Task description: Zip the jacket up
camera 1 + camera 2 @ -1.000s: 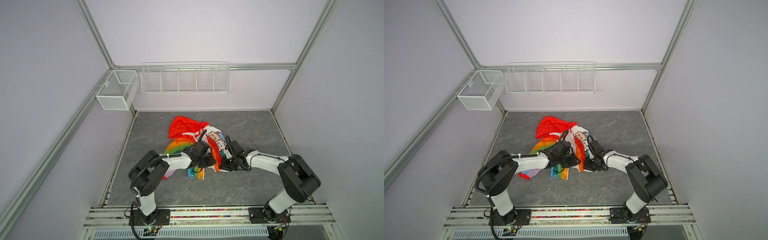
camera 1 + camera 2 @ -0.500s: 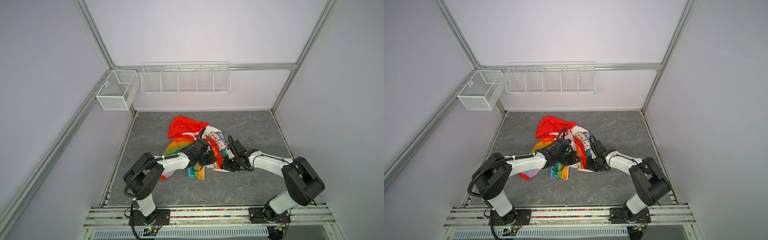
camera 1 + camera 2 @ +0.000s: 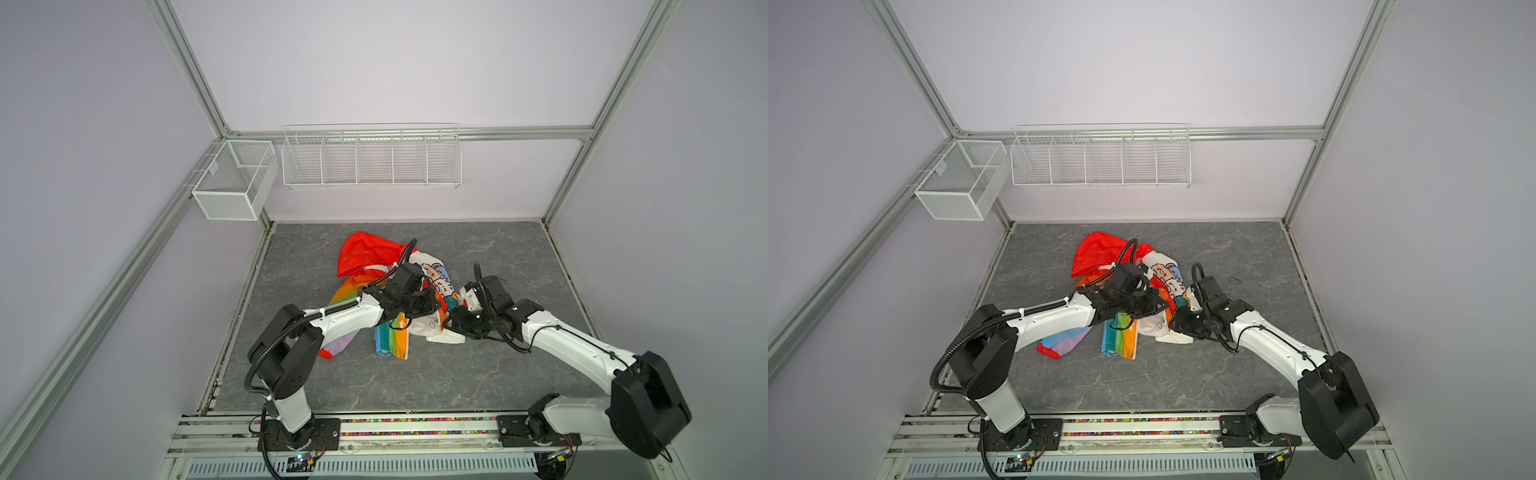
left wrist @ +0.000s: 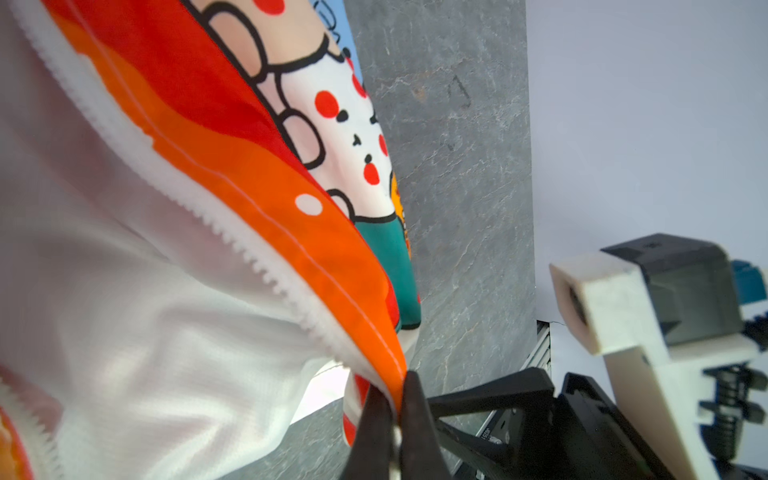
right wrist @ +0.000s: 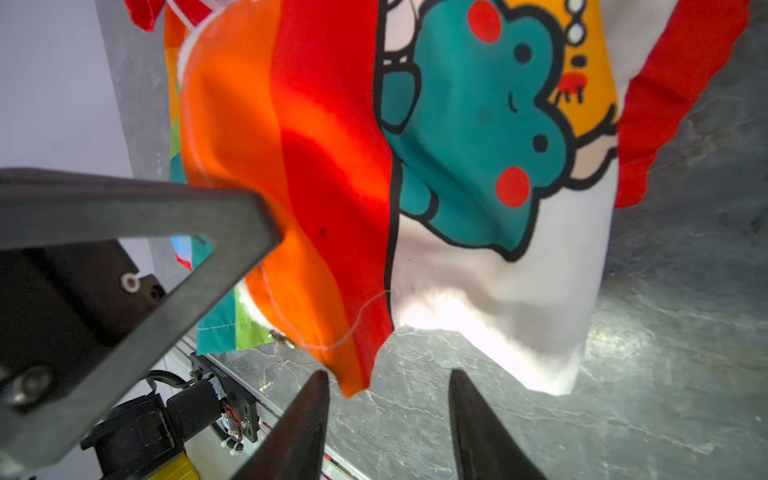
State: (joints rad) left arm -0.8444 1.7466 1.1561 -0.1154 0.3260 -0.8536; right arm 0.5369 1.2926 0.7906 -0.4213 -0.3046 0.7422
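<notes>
jacket [image 3: 365, 255] bunched mid bench [image 3: 498, 257], zipper [image 4: 232, 237] undone. left gripper [image 4: 395, 415] clamped on its orange zipper edge; right gripper [image 5: 388, 374] half open, empty, just under the hem corner [image 5: 353, 374]. Right should pinch the other zipper end squarely before mating them

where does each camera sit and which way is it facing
Top views: high over the base rail, looking down on left arm, right arm and jacket.
Left wrist: on left arm, looking along the left gripper shut on the jacket's zipper edge; right arm shows.
Right wrist: on right arm, looking past open right gripper at jacket hem; left gripper shows.
All share the jacket.
</notes>
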